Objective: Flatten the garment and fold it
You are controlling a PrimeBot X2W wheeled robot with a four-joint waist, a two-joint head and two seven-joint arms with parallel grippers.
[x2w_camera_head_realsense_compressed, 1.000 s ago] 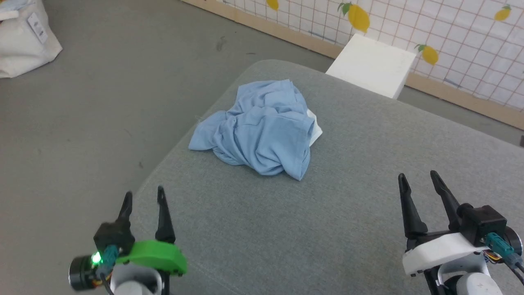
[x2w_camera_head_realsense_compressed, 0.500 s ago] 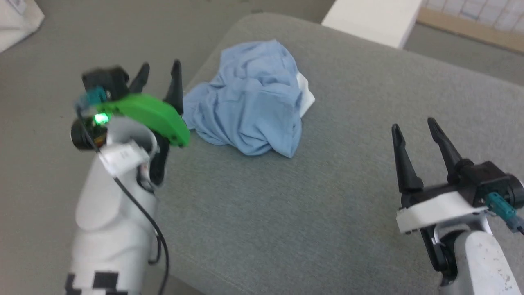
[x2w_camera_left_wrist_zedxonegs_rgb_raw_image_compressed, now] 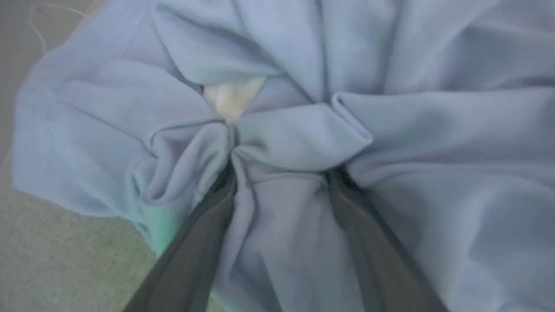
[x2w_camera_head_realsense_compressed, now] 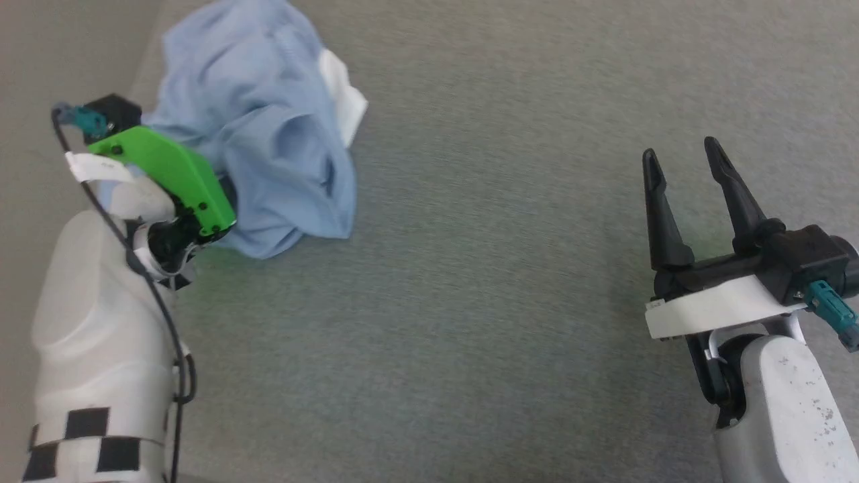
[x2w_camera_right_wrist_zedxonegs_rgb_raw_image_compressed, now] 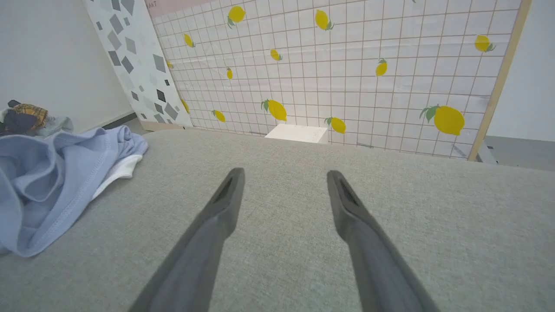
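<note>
Found the garment [x2w_camera_head_realsense_compressed: 268, 134] heaped in a crumpled mound at the far-left edge of the grey cushion [x2w_camera_head_realsense_compressed: 503, 302], white collar [x2w_camera_head_realsense_compressed: 342, 100] poking out toward the cushion's middle. Saw the left gripper [x2w_camera_left_wrist_zedxonegs_rgb_raw_image_compressed: 284, 169] pushed into the folds at that same left edge, jaws spread wide around a ridge of blue cloth, not yet pinched. Saw the right gripper [x2w_camera_head_realsense_compressed: 679, 149] hovering over the cushion's right part, well apart from the cloth, jaws likewise wide and empty.

Judged the step in hand as taking a first hold to open the heap out. Probably best done by closing on a single layer near a hem or sleeve edge, not on the thick knot of folds between the fingers; otherwise likely to lift the whole bundle as one lump. Worth dragging toward the cushion's middle, away from the left edge, to keep the cloth from sliding off. Worth bringing the right gripper over for a second corner before any pull.

Looked for writing: none readable on the shirt, chest hidden inside the folds. Noticed black-and-white checks [x2w_camera_head_realsense_compressed: 87, 443] on the left forearm, no letters. Beyond the cushion's far edge, made out a lemon-print grid panel [x2w_camera_right_wrist_zedxonegs_rgb_raw_image_compressed: 347, 65] and a few cut-off letters above it, too small to read.
</note>
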